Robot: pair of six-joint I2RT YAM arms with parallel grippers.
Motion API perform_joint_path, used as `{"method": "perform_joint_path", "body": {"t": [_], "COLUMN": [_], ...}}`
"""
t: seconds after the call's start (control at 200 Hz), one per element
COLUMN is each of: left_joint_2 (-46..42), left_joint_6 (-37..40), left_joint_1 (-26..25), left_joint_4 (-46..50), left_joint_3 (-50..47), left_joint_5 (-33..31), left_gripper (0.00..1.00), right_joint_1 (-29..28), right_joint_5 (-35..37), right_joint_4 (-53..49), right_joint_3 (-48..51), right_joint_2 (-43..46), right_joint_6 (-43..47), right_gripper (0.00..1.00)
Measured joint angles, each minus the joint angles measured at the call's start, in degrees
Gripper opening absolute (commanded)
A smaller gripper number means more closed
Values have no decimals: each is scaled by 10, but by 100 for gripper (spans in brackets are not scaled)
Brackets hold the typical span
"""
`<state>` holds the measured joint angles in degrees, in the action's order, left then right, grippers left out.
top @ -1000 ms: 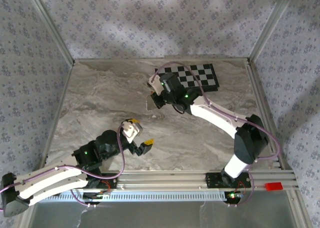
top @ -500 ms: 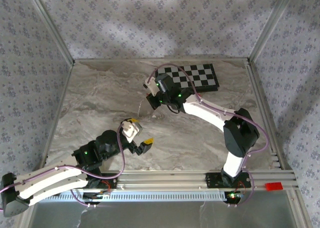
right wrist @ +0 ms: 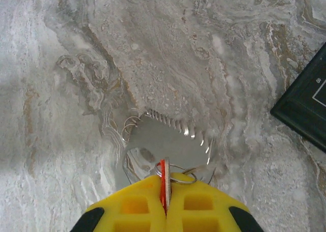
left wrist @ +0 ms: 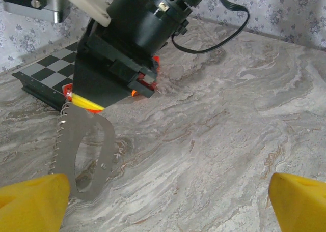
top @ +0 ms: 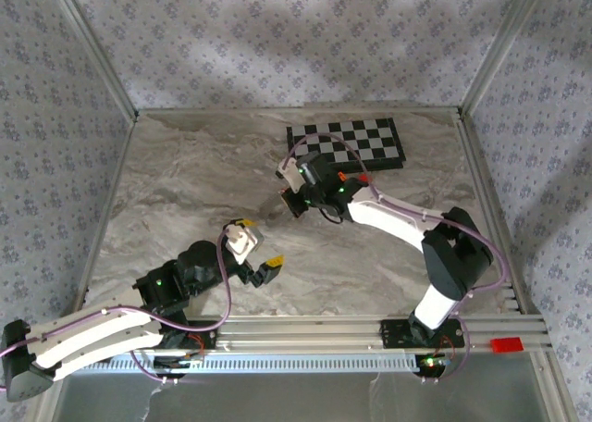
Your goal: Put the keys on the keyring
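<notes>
From above, we saw the left gripper (top: pixel 266 270) near the bench's (top: pixel 185 191) front edge and the right gripper (top: pixel 294 200) low beside the chessboard (top: pixel 356 142). In the left wrist view, its own fingers (left wrist: pixel 33 201) were spread and held nothing, and the keyring (left wrist: pixel 89 125) hung from the right fingertips, reaching down toward the bench. In the right wrist view, the fingers were pressed together on a red sliver, which we took for the key (right wrist: pixel 162 173), with a small wire ring (right wrist: pixel 178 177) around it. We could not tell whether the key was threaded through the loop, so we judged joining still unfinished.
</notes>
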<state>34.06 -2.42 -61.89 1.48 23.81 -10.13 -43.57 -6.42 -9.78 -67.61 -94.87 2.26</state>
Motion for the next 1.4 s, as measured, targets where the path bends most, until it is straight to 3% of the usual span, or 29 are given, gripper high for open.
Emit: {"method": "perform_joint_path", "body": {"t": [1.399], "left_joint_2": [0], "left_joint_6": [4], "left_joint_1": [0], "left_joint_4": [-1], "left_joint_3": [0], "left_joint_5": [0], "left_gripper": [99], "right_joint_1": [10], "right_joint_5": [-49], "right_joint_4": [6], "right_joint_3": [237], "right_joint_2": [104], "right_joint_6": [-73], "right_gripper": [0]}}
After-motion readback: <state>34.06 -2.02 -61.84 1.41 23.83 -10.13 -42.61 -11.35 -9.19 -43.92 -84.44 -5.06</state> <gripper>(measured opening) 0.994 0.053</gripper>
